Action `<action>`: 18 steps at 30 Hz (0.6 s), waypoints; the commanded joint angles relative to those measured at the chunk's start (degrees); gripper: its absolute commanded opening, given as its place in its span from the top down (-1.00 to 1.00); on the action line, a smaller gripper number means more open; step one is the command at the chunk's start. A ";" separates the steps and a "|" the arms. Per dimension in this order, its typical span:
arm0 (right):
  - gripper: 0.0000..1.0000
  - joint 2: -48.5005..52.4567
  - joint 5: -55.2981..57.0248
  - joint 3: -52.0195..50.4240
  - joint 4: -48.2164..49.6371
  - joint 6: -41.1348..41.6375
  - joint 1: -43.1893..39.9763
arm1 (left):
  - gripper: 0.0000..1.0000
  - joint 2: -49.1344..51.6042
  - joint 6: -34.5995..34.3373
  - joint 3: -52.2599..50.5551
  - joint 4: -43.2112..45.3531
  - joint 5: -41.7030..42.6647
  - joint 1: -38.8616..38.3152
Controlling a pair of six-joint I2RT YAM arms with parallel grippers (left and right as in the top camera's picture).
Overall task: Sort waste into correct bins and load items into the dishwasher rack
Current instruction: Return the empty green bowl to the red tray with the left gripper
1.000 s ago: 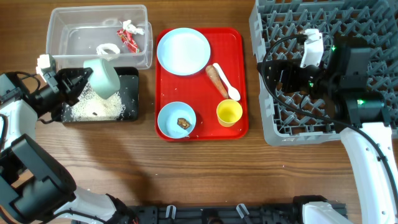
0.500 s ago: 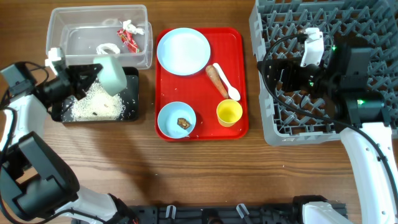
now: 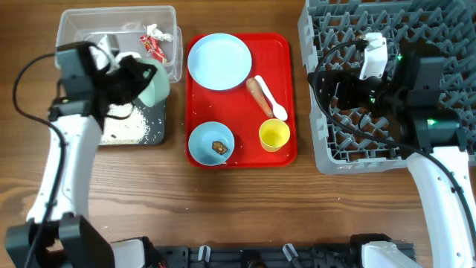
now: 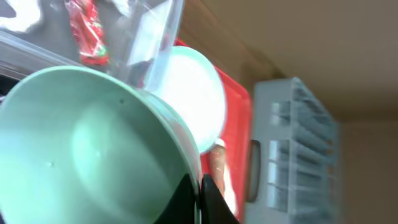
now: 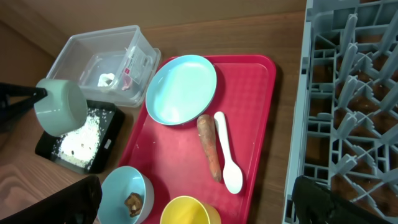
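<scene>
My left gripper (image 3: pixel 140 79) is shut on the rim of a pale blue bowl (image 3: pixel 156 86), held tipped above the black tray's (image 3: pixel 158 128) right end, next to the clear tub (image 3: pixel 89 30). In the left wrist view the bowl (image 4: pixel 81 143) looks bare inside. White rice (image 3: pixel 123 128) lies in the black tray. A red-and-white wrapper (image 3: pixel 154 42) and a white scrap lie in the tub. The plate (image 3: pixel 219 61), carrot (image 3: pixel 256 94), spoon (image 3: pixel 269 100), yellow cup (image 3: pixel 274 135) and a second bowl (image 3: pixel 211 143) with a brown bit sit on the red tray. My right gripper (image 5: pixel 194 208) hangs open by the rack's (image 3: pixel 416 30) left side, holding nothing.
The red serving tray (image 3: pixel 286 45) lies between the bins and the grey rack. The rack fills the right side, its pegs upright (image 5: pixel 348 93). Bare wooden table runs along the front edge.
My left arm has swung the bowl to the right and toward the back, from over the rice in the black tray to the tub's near right corner. The right arm has not moved.
</scene>
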 commanded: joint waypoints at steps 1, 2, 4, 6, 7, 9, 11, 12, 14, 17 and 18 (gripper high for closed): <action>-0.99 0.96 0.13 1.18 -0.33 0.74 0.02 | 0.92 -2.80 0.26 -0.02 -0.87 -21.57 -6.60; -0.99 0.96 0.13 1.18 -0.39 0.74 0.02 | 0.92 -2.80 0.26 -0.02 -1.03 -24.33 -8.22; -1.00 0.96 0.13 1.18 -0.46 0.74 0.02 | 0.92 -2.78 0.26 -0.02 -1.20 -28.52 -10.86; -0.99 0.96 0.13 1.18 -0.44 0.74 0.02 | 0.92 -2.78 4.70 -0.02 -0.61 -30.18 -14.95; -0.99 0.96 0.13 1.18 -0.46 0.76 0.02 | 0.91 -2.78 9.73 -0.02 -0.24 -30.25 -17.59; -0.99 0.96 0.11 1.18 -0.44 0.79 0.02 | 0.89 -2.64 17.84 -0.02 0.63 -30.32 -22.27; -0.99 0.96 0.11 1.18 -0.44 0.76 0.02 | 0.92 -2.25 25.62 -0.02 1.46 -32.81 -28.35; -1.00 0.96 0.11 1.18 -0.44 0.79 0.02 | 0.92 -1.88 28.35 -0.02 1.81 -34.10 -30.97; -0.99 0.96 0.11 1.18 -0.44 0.81 0.02 | 0.92 -0.04 33.46 -0.02 2.82 -34.73 -35.26; -1.00 0.96 0.11 1.18 -0.52 0.79 0.02 | 0.92 4.70 38.62 -0.02 5.25 -34.71 -39.60; -0.99 0.96 0.11 1.18 -0.87 0.76 0.02 | 0.92 7.30 39.41 -0.02 6.16 -34.67 -41.11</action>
